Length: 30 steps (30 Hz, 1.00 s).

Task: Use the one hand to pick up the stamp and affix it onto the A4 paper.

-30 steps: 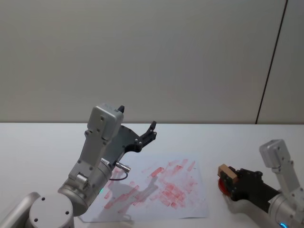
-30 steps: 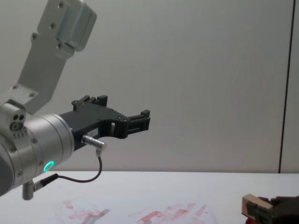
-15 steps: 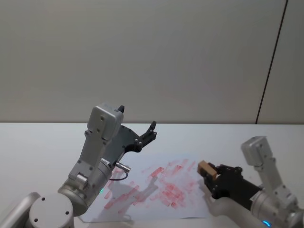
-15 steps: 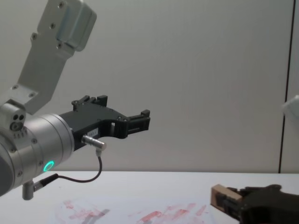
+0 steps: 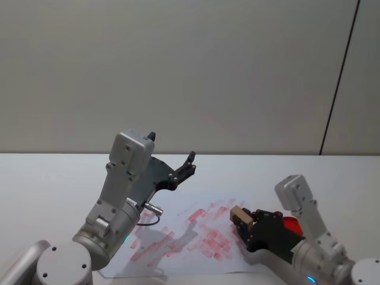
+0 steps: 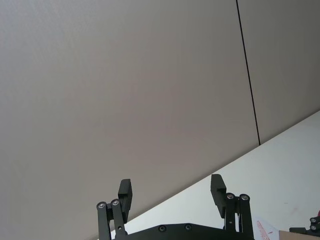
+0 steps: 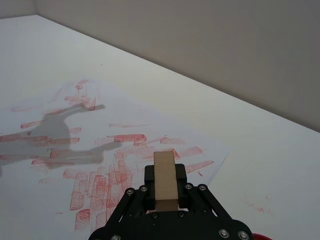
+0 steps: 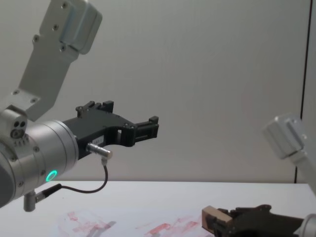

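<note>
Right gripper (image 5: 244,221) pinches the stamp (image 5: 239,215) over the right part of the paper (image 5: 196,249).

The fingers press on the stamp's sides and its tan end sticks out ahead of them; it is low over the red prints, just inside the sheet's right edge; whether it touches the sheet cannot be told; a red disc (image 5: 291,224) lies on the bare table (image 5: 47,178) just beyond that edge, behind the gripper; the middle of the sheet is open; the left gripper (image 5: 189,163) hangs raised well above the sheet's far left corner, fingers spread, holding nothing, its shadow on the prints.
</note>
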### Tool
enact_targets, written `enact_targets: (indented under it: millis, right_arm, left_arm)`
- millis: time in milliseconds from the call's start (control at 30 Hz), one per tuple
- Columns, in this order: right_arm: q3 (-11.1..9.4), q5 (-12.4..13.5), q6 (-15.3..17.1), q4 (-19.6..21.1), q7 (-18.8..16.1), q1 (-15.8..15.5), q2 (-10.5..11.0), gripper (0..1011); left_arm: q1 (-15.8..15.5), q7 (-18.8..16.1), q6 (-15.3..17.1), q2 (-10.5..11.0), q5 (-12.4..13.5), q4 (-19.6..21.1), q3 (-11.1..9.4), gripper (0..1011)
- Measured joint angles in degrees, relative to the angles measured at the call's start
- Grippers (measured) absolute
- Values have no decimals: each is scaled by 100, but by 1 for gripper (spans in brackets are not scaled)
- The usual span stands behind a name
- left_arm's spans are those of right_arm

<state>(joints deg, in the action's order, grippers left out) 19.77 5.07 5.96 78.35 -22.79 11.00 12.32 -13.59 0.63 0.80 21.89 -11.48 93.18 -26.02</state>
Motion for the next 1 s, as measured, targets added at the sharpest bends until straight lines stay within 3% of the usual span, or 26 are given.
enact_targets:
  millis: [467, 1000]
  right_arm:
    - [108, -242, -30, -452, 53, 205, -174, 217]
    - [127, -293, 53, -528, 21, 251, -199, 217]
  left_arm:
    - [0, 0, 0, 0, 0, 0, 0, 1003]
    - [0, 0, 0, 0, 0, 0, 0, 1002]
